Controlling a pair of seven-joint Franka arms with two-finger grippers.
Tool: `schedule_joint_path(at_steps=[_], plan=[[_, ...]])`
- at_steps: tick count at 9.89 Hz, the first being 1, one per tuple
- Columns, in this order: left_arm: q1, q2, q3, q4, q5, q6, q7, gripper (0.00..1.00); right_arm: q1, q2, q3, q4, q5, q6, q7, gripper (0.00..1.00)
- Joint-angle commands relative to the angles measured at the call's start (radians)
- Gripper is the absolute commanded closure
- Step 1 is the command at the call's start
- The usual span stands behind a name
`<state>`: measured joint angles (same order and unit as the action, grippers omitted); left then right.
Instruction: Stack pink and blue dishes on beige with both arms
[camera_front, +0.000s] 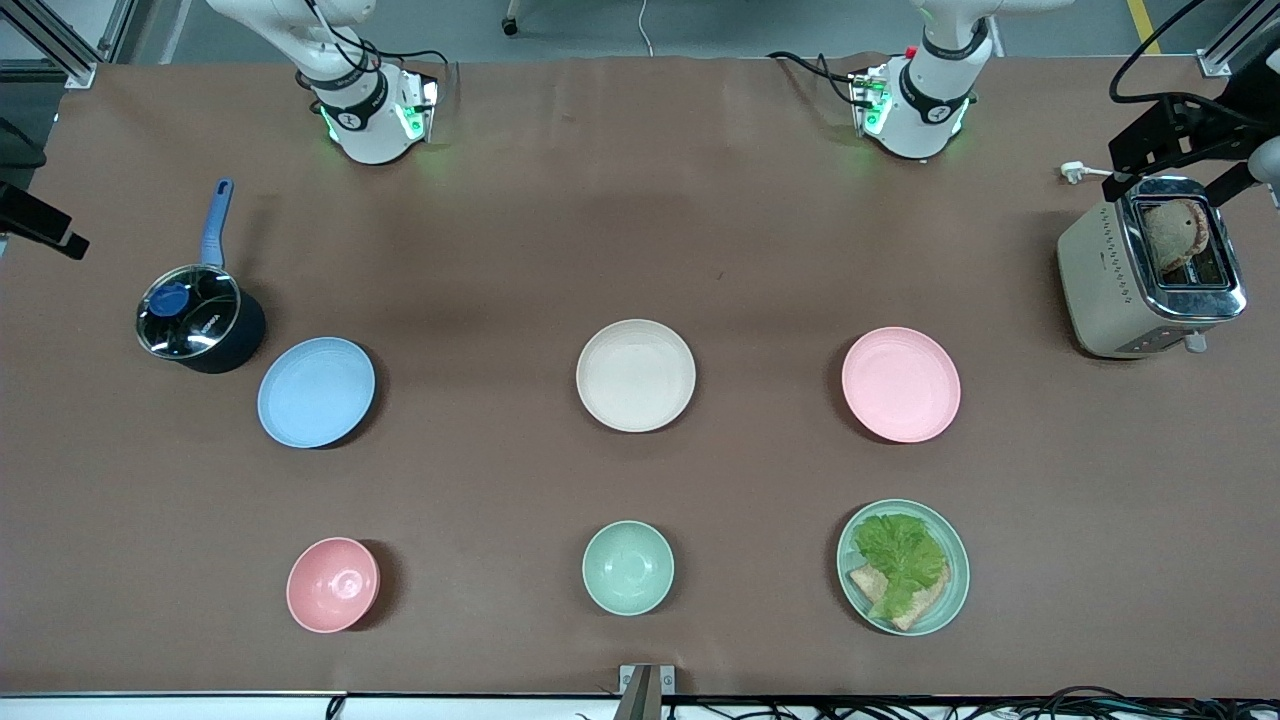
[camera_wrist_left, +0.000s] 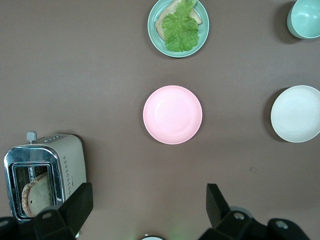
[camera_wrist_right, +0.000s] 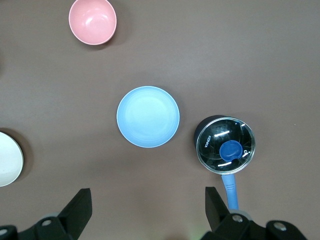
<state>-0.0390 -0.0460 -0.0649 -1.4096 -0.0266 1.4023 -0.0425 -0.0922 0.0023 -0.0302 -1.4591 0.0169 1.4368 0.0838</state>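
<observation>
Nothing stacked yet. Beige plate (camera_front: 635, 375) mid-table; pink plate (camera_front: 900, 384) toward left arm's end, blue plate (camera_front: 316, 391) toward right arm's end beside saucepan (camera_front: 200, 318). Left gripper (camera_wrist_left: 150, 207) spread above pink plate, right gripper (camera_wrist_right: 148, 207) spread above blue. Advice: pinch each rim at the edge away from the saucepan; stack one at a time.

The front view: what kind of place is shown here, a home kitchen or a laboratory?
Probably a robot lab with a mock kitchen: two arm bases bolted to a brown table, aluminium framing at the corners, and a toaster, a pot and plates laid out in rows.

Bare table around beige plate (camera_front: 635, 375) — pot (camera_front: 200, 320) crowds blue plate (camera_front: 316, 391).
</observation>
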Motion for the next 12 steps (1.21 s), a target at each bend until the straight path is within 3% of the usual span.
schedule_joint_path(at_steps=[1,7,9,12], plan=[[-0.015,-0.006,0.014,-0.037,-0.004,-0.009,-0.013,0.0,-0.001,-0.013,0.001,-0.009,0.011,0.001,-0.009,0.0],[-0.013,0.029,0.037,-0.04,-0.006,0.0,0.016,0.01,-0.003,0.022,0.001,-0.01,0.012,0.008,-0.033,0.0],[-0.01,0.052,0.077,-0.168,-0.041,0.121,0.047,0.0,-0.01,0.097,0.0,-0.068,0.014,0.104,-0.133,0.0],[-0.009,0.092,0.114,-0.473,-0.119,0.439,0.246,0.0,-0.023,0.16,-0.023,-0.312,0.02,0.417,-0.338,0.0]])
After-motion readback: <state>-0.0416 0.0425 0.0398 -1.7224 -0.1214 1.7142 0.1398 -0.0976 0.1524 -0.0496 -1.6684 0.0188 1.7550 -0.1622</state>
